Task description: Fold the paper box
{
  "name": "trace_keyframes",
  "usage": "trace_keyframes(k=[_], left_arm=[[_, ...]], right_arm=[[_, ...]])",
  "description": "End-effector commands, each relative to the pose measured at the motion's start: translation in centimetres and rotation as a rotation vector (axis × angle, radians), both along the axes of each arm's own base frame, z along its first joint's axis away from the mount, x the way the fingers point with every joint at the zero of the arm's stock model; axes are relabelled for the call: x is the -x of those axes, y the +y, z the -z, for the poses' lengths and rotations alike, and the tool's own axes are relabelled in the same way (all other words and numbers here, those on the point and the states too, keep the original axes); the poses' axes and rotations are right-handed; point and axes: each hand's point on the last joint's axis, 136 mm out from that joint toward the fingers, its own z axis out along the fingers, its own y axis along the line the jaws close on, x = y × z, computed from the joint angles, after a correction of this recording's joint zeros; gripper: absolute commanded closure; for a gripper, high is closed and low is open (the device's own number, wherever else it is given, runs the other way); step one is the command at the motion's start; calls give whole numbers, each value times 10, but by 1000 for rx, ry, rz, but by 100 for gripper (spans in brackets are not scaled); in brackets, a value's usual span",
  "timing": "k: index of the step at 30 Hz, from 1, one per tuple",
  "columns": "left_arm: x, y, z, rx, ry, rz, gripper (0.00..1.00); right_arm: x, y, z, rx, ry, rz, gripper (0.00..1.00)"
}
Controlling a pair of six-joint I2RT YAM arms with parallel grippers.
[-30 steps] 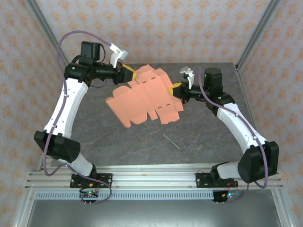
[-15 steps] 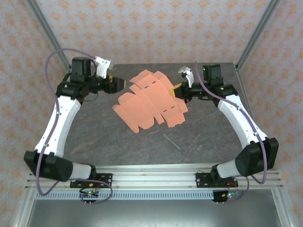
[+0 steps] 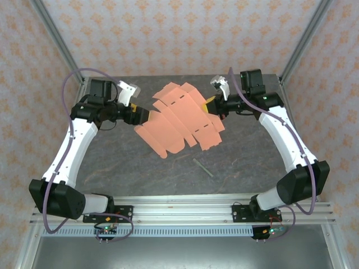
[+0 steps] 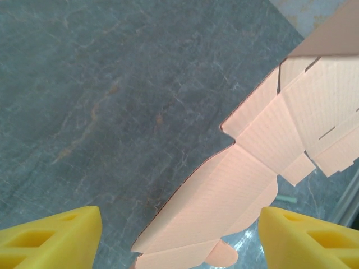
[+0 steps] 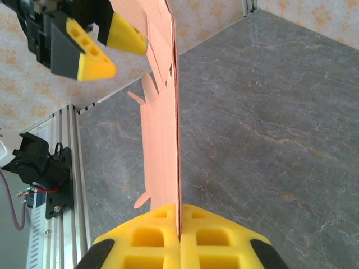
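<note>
The paper box (image 3: pixel 182 120), a flat salmon sheet with tabs and dashed creases, hangs above the table (image 3: pixel 112 162) mid-frame in the top view. My right gripper (image 3: pixel 213 106) is clamped on its right edge, the card pinched between my yellow pads (image 5: pixel 151 232). My left gripper (image 3: pixel 143 116) is spread wide at the sheet's left edge, and nothing lies between its fingers (image 4: pixel 56 235). A thin greenish stick (image 3: pixel 203 167) lies lower right of the sheet.

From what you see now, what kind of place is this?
Probably a robot test cell: left arm and right arm bolted to an aluminium rail, grey stone-look table, patterned wall panels.
</note>
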Motion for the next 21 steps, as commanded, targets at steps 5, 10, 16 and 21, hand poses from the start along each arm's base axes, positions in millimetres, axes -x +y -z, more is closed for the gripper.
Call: trace_keyframes(k=[5, 10, 16, 21], left_arm=[[-6, -9, 22, 95, 112, -22, 27], [-18, -11, 29, 131, 123, -57, 28], [-19, -17, 30, 170, 131, -40, 30], [-17, -19, 39, 232, 139, -71, 34]], right_arm=[[-2, 5, -8, -25, 85, -26, 100], [1, 6, -9, -31, 90, -42, 100], [0, 7, -10, -38, 107, -44, 100], [-5, 8, -6, -45, 137, -30, 100]])
